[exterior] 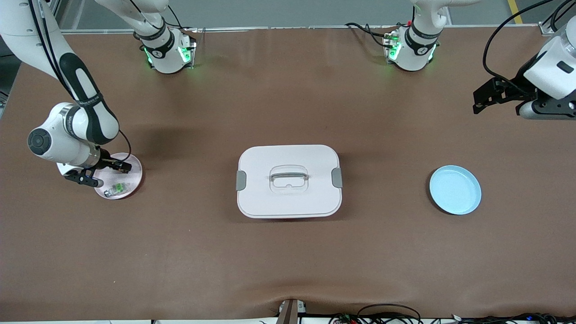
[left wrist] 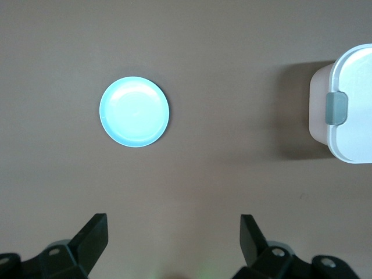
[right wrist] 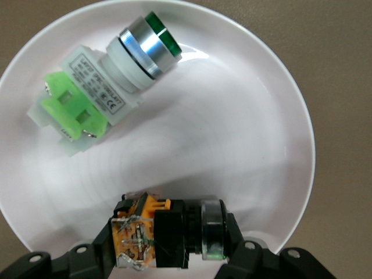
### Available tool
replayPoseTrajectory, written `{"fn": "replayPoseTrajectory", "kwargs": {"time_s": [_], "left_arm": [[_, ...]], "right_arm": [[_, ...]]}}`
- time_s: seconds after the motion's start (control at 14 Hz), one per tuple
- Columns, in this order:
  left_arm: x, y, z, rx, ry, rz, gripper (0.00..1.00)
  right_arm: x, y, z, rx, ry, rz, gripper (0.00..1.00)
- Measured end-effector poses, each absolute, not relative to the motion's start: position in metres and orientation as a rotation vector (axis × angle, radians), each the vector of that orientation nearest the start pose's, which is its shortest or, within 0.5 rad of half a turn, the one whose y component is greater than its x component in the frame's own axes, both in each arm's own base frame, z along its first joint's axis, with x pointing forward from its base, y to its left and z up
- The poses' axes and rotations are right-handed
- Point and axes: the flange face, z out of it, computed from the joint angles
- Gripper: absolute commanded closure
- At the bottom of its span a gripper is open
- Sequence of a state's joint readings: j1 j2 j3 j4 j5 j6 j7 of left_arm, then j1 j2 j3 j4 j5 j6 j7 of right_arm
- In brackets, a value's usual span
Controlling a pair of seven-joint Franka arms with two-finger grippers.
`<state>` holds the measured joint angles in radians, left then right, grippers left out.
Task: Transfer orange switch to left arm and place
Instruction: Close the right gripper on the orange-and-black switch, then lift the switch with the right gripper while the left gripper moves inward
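Nearest the front camera, the box [exterior: 288, 181] sits mid-table, lid latched, between the two plates.

Right gripper [right wrist: 174, 256] down in the white plate [right wrist: 273, 116], fingers clamped on the orange switch [right wrist: 165, 232] — grip looks to be lengthwise, orange block at one end, clear-rimmed button at the other. Switch sits right between the fingers, at the plate's rim. Green switch [right wrist: 107, 87] lies apart on the same plate, untouched.

Judgement: lift straight up first so the switch clears the rim and does not nudge the green one; gain height, then carry around or high over the box.

Left gripper [left wrist: 174, 244] waits in the air with fingers spread wide, over bare table near the blue plate [left wrist: 134, 111] at the left arm's end.
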<state>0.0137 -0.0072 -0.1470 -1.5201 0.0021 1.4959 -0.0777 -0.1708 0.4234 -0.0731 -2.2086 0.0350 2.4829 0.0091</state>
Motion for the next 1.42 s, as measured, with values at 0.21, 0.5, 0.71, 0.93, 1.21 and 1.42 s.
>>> {"fn": "replayPoseTrajectory", "kwargs": {"time_s": [0.21,0.5,0.71,0.93,1.21,1.42], "left_arm": [[0.54,-0.072,0.646,-3.135,0.085,0.025,0.0],[0.541,-0.069,0.647,-3.136,0.077,0.023,0.0],[0.542,-0.054,0.648,-3.137,0.032,0.021,0.0],[0.542,-0.05,0.648,-3.137,0.021,0.028,0.0],[0.541,-0.055,0.647,-3.136,0.036,0.03,0.0],[0.541,-0.056,0.647,-3.136,0.04,0.031,0.0]], "right_arm": [[0.519,-0.131,0.174,-3.095,0.432,0.243,0.61],[0.523,-0.131,0.186,-3.078,0.428,0.327,0.61],[0.532,-0.131,0.216,-3.059,0.421,0.398,0.61],[0.535,-0.126,0.248,-3.041,0.406,0.463,0.61],[0.537,-0.104,0.312,-3.004,0.446,0.625,0.61],[0.543,-0.062,0.369,-3.001,0.539,0.747,0.61]]}}
